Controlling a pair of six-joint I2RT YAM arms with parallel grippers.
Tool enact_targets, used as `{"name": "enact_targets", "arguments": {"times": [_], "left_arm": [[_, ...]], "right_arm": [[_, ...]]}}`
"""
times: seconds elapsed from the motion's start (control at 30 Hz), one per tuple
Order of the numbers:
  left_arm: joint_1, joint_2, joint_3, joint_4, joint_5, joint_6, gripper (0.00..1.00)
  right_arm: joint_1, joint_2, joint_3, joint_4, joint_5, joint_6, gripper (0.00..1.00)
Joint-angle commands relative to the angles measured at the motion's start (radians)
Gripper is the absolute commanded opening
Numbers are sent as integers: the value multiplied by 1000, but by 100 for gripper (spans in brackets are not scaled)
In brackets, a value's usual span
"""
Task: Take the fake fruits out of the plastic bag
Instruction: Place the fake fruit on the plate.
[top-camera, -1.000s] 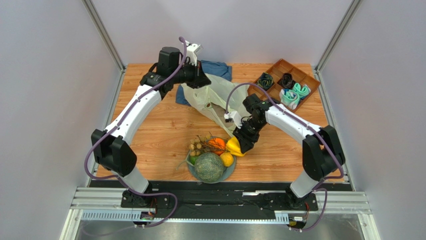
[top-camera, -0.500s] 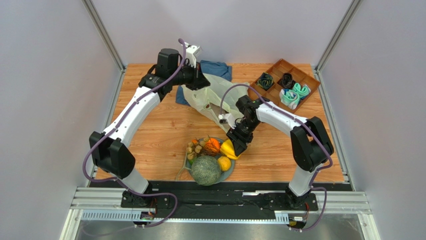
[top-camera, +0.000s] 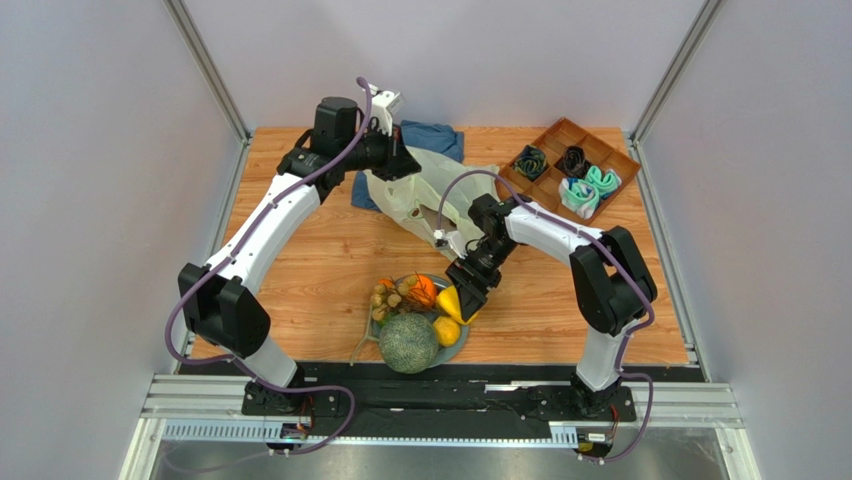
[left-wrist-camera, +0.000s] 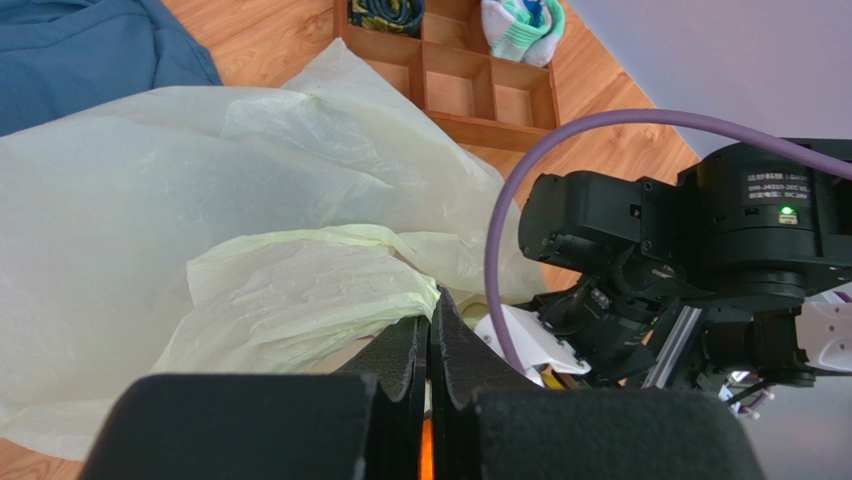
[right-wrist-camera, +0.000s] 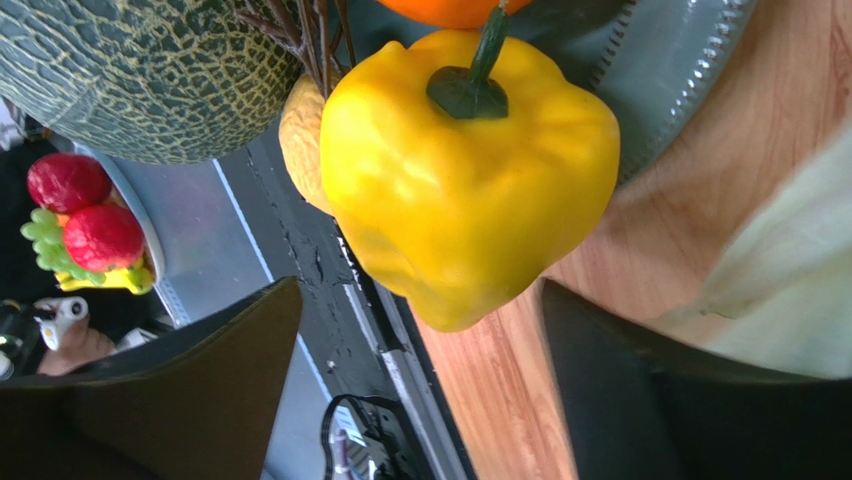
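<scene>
L gripper (left-wrist-camera: 430, 345) was pinched shut on the bag (left-wrist-camera: 150, 200), R gripper (right-wrist-camera: 420, 310) wide and empty astride the yellow pepper (right-wrist-camera: 460, 170) on the plate (right-wrist-camera: 690, 70) rim, so I reckoned best to lift straight up w/o nudging it.

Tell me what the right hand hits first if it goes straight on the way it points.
Probably the yellow pepper, just ahead of the open right hand, at the grey plate rim.
</scene>
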Motion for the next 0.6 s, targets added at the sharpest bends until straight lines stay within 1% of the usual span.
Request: {"name": "enact_targets", "arguments": {"times": [0.0,0.13,0.2,0.33,0.43,0.5,0.57], "left_arm": [[0,-3,21,38,17,1,0],[0,-3,24,36,14,7,0],[0,0,27,33,14,10,0],[0,6,62,21,16,29,0],[0,14,88,18,37,42,0],[-2,14,91,19,48,43,0],[-3,13,80,22,59,36,0]], "right_arm": [[7,32,37,8,-49,17,97],[7,19,25,81,-5,62,98],[5,13,42,80,15,69,100],[-28,-39,89,-37,40,20,100],[-79,-103,151,-119,69,-5,100],[-125,-163,190,-136,92,-2,100],[-169,-206,264,-156,93,-19,100]]}}
